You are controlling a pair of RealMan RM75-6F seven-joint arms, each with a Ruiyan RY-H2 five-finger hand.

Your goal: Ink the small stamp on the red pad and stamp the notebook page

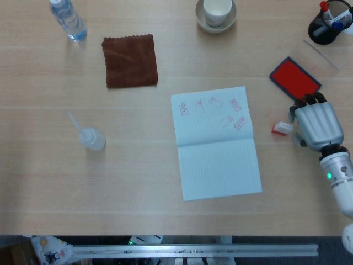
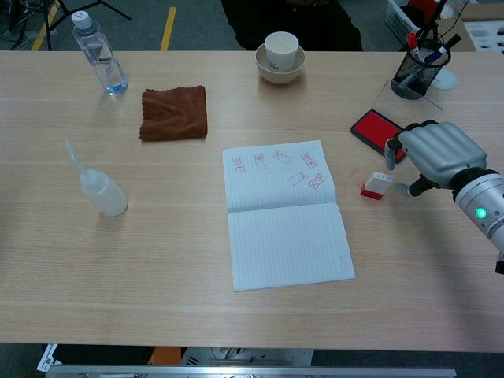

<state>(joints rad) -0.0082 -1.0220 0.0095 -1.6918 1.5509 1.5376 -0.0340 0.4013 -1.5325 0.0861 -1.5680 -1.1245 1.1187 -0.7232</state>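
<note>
Hovering just right of the small stamp [image 1: 282, 128], my right robot hand [image 1: 314, 124] holds nothing, fingers apart. That stamp sits on the counter [image 1: 132, 165] between the notebook [image 1: 216, 142] and the red pad [image 1: 294, 80].

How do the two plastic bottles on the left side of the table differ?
The water bottle stands near the table's far edge; the squeeze bottle sits nearer, past the brown cloth. The water bottle has a flat screw cap; the squeeze bottle ends in a long thin nozzle slanting up and left. The water bottle is clear, the squeeze bottle cloudy white. Both stand untouched, far from the right hand.
</note>
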